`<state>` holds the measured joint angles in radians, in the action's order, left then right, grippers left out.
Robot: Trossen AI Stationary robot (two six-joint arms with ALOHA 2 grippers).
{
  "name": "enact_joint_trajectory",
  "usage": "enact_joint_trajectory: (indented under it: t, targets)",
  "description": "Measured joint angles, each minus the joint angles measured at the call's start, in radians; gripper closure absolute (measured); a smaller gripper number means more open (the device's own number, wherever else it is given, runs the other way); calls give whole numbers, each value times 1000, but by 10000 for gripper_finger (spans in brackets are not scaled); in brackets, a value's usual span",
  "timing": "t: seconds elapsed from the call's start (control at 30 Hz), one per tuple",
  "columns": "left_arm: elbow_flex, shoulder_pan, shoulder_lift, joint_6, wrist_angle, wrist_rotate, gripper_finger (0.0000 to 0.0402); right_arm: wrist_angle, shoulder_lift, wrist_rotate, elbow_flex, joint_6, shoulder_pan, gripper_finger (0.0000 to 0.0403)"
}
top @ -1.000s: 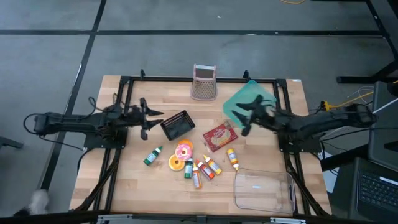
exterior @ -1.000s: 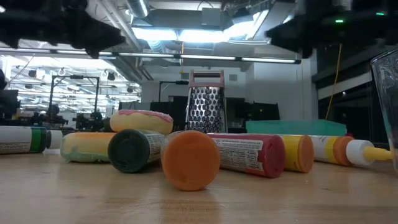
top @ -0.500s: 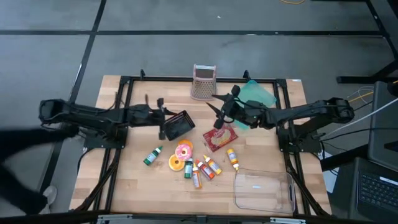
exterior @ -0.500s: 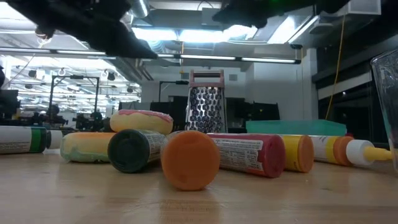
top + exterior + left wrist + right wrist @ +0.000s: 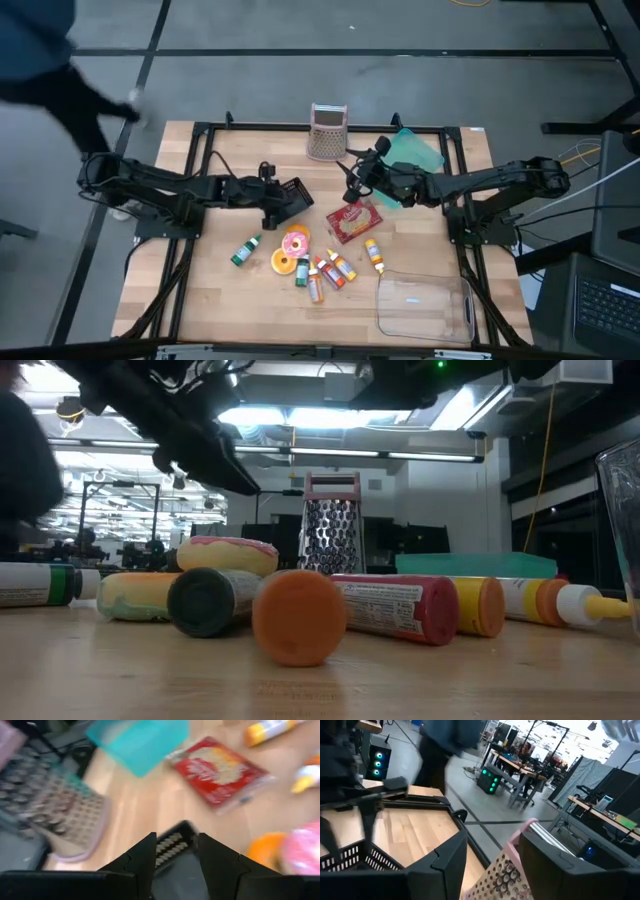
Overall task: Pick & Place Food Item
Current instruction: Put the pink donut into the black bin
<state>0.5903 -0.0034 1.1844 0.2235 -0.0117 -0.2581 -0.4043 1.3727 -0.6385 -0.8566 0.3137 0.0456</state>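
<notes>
A wooden table [image 5: 200, 300] is seen from above, w/ two dark arms reaching in toward its middle. The left gripper [image 5: 268, 200] is held over a small black basket [image 5: 288, 199]; in its wrist view the fingers [image 5: 139, 859] are apart, w/ the basket's rim between them. The right gripper [image 5: 352, 180] is held near the table's centre, high above and just beyond a red snack packet [image 5: 352, 219] and beside a teal lid [image 5: 408, 155]; its fingers are apart and nothing is held. A metal grater [image 5: 327, 133] stands at the far edge. Food items are clustered mid-table: a pink donut [image 5: 295, 241], orange-yellow donuts [image 5: 282, 263], a green bottle [image 5: 245, 250], several small sauce bottles [image 5: 330, 270]. A clear container [image 5: 425, 305] sits at the near right corner. A person's dark trouser legs are seen at the far left. The packet is judged light, flat, crinkly and slippery, so it is prob. best pinched at an edge; the donut looks soft and is prob. best taken gently across its sides.
</notes>
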Motion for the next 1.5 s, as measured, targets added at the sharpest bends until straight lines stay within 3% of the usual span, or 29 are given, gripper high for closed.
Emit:
enact_joint_trajectory:
  t: [0.17,0.27,0.53,0.87,1.13,1.5]
  targets:
    - [43,-39,0,-68,24,223,261,12,0,8,0,-8,0,225]
    - [63,-82,0,-74,31,272,261,10,0,27,0,-10,-1,225]
    - [111,-129,121,-95,93,281,261,-24,0,94,0,-11,-14,225]
    - [316,-98,352,-34,301,277,260,-33,0,125,1,-18,-14,225]
    - [372,-102,409,-39,366,348,260,-28,0,125,1,-14,-5,225]
    - [373,-102,434,-38,390,317,260,-25,0,131,1,-14,-5,225]
